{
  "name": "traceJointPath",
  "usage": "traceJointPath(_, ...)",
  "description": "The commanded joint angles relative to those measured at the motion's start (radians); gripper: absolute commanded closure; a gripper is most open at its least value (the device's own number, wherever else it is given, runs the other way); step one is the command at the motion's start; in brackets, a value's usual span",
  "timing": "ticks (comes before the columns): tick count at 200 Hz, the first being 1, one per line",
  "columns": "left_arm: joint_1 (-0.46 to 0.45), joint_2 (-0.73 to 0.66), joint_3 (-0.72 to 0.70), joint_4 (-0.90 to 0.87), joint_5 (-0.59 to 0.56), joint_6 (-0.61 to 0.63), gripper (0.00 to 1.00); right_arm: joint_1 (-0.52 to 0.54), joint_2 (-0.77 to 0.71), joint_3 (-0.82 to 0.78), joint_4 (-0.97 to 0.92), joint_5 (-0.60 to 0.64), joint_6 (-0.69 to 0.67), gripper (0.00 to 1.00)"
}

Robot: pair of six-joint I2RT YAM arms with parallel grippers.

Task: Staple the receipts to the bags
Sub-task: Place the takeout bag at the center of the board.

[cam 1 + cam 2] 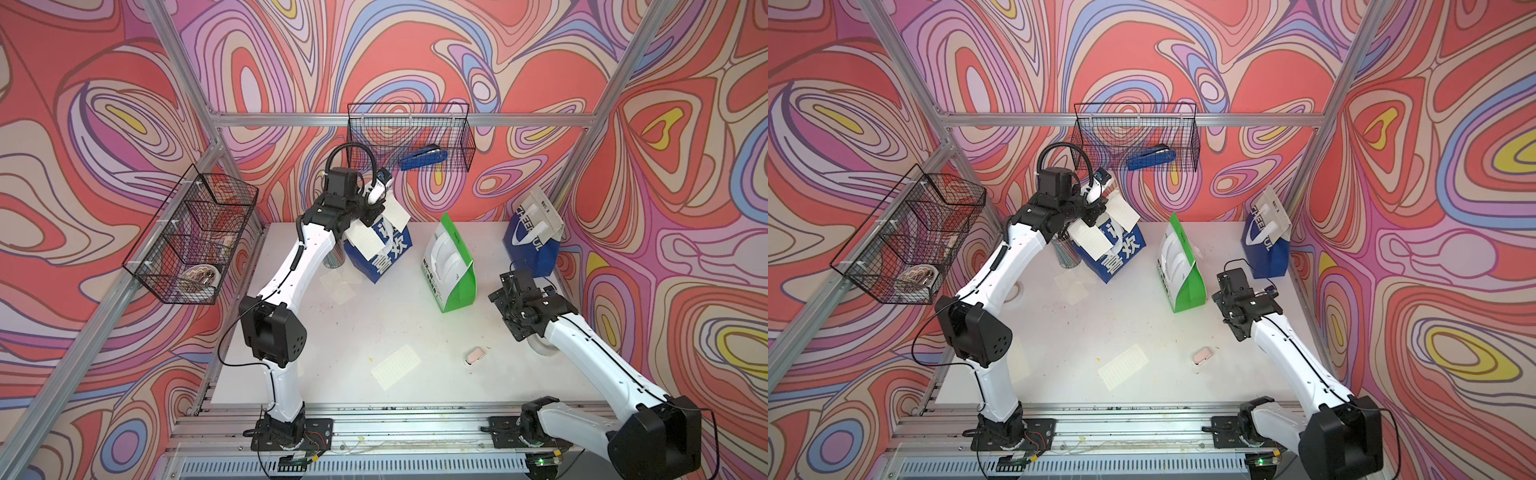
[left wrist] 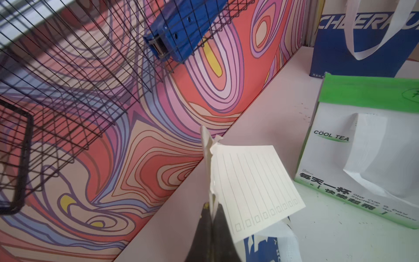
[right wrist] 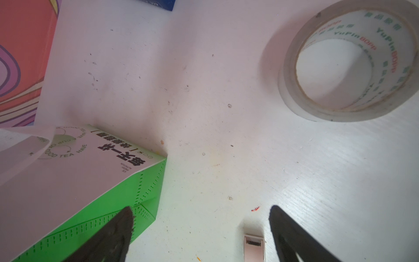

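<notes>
Jutting from the pressed-together fingers of the left gripper [image 2: 212,212], a white receipt [image 2: 254,188] with thin ruled lines and a row of small boxes is pinched by one edge. A crumpled white strip sits in the same pinch; what it belongs to I cannot tell. The slip is at the top of the blue-white bag [image 1: 384,259] with large Chinese characters, which hangs from the left gripper at the back of the table [image 1: 374,324]. A second receipt [image 1: 397,367] lies flat near the front. The green-white bag [image 1: 451,270] and the CHEERFUL bag [image 1: 532,245] stand to the right. The left arm reaches up and forward, wrist bent over the bag. The right gripper [image 3: 201,208] hovers low over bare table, jaws spread, beside the green-white bag.
</notes>
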Motion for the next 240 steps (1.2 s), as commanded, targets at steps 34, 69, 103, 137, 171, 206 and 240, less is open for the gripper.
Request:
traceJointPath(34, -0.002, 0.111, 0.142, 0.135, 0.041, -0.059, 1.00, -0.006, 0.036, 0.106, 0.077, 0.009, -0.163, 0.05)
traceJointPath(69, -0.009, 0.146, 0.152, 0.169, 0.066, -0.082, 1.00, -0.006, 0.041, 0.175, 0.115, 0.018, -0.318, 0.05)
traceJointPath(103, -0.018, 0.189, 0.156, 0.237, 0.041, -0.070, 1.00, -0.006, 0.005, 0.190, 0.224, -0.062, -0.474, 0.06)
traceJointPath(137, -0.022, 0.255, 0.168, 0.307, 0.034, -0.123, 1.00, -0.006, -0.043, 0.208, 0.302, -0.123, -0.634, 0.13)
traceJointPath(171, -0.028, 0.294, 0.168, 0.354, 0.039, -0.156, 1.00, -0.006, -0.074, 0.243, 0.353, -0.236, -0.829, 0.24)
traceJointPath(206, -0.039, 0.295, 0.149, 0.404, 0.048, -0.155, 0.82, -0.006, 0.022, 0.380, 0.264, -0.362, -0.976, 0.27)
traceJointPath(240, -0.039, 0.271, 0.123, 0.452, 0.093, -0.179, 0.76, -0.006, 0.147, 0.482, 0.188, -0.427, -1.039, 0.30)
